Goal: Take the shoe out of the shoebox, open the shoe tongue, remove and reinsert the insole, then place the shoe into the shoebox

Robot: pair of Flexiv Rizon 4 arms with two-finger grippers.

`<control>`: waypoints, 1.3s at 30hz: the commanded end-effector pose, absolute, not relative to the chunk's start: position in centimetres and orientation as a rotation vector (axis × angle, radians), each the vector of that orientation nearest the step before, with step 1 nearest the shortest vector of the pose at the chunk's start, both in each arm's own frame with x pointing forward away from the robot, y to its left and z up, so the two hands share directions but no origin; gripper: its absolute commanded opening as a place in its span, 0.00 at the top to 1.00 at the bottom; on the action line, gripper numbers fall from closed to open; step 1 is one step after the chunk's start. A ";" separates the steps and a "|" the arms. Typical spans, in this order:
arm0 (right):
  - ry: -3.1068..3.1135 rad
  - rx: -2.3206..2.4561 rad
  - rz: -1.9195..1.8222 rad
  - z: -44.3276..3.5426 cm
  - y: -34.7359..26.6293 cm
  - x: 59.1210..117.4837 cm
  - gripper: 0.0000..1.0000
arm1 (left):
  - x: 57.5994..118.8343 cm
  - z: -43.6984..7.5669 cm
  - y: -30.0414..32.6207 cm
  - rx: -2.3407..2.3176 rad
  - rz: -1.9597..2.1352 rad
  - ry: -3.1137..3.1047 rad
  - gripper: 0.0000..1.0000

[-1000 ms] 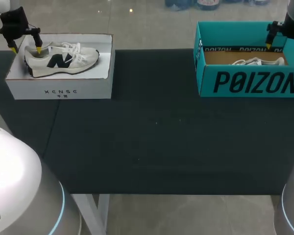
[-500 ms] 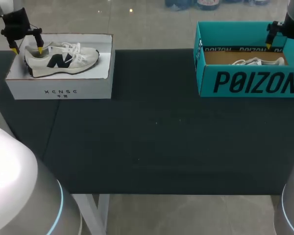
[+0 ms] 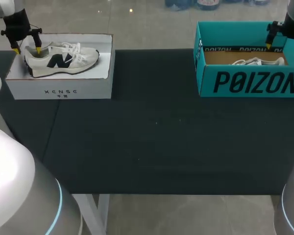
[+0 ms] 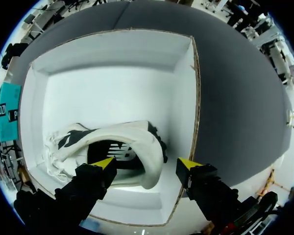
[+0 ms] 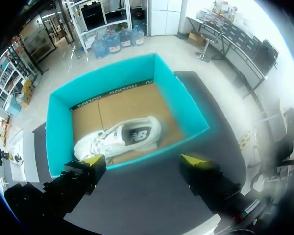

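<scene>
Left gripper (image 3: pixel 26 50) hangs over the heel end of the white shoebox (image 3: pixel 59 85), at the far left corner of the dark table (image 3: pixel 152 132). Its yellow-tipped fingers are spread wide. From the left wrist view, one fingertip (image 4: pixel 105 164) sits over the mouth of the white sneaker (image 3: pixel 63 58), and the other is out by the box's end wall. The heel collar lies between them, with neither finger pressing on it. The sneaker lies inside the box, heel toward the gripper, toe pointing to the table's middle, with white floor showing on its far side and past the toe.

Over on the far right, the teal shoebox (image 3: pixel 250 83) stands open at the table's back edge. The second white sneaker (image 5: pixel 118 138) stands upright on the box's brown cardboard floor, with bare cardboard around it. The right gripper (image 3: pixel 284 47) is above that box near its right end, fingers well apart, gripping nothing. In the right wrist view, both tips line up over the box's near wall.

The two boxes are well apart, with a wide stretch of dark tabletop between them and in front.
</scene>
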State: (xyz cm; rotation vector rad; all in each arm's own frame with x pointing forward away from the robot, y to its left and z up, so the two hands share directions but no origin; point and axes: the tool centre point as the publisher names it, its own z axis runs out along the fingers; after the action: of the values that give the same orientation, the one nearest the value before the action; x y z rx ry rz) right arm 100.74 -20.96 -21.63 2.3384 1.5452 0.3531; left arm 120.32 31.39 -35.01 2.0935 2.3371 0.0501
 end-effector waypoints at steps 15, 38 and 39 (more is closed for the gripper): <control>1.543 2.338 0.353 -21.7 -20.9 100.8 0.00 | 120.7 -35.7 31.5 2.074 0.073 2.356 1.00; 1.543 2.338 0.353 -21.7 -20.9 100.8 0.00 | 118.1 -31.2 31.9 2.054 0.146 2.298 1.00; 1.543 2.338 0.353 -21.7 -20.9 100.8 0.00 | 117.9 -30.7 31.9 2.047 0.145 2.292 1.00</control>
State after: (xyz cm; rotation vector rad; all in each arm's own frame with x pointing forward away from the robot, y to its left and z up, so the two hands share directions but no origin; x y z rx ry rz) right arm 100.74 -20.96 -21.63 2.3384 1.5451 0.3531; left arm 120.44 32.12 -32.61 2.0713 2.3205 0.0922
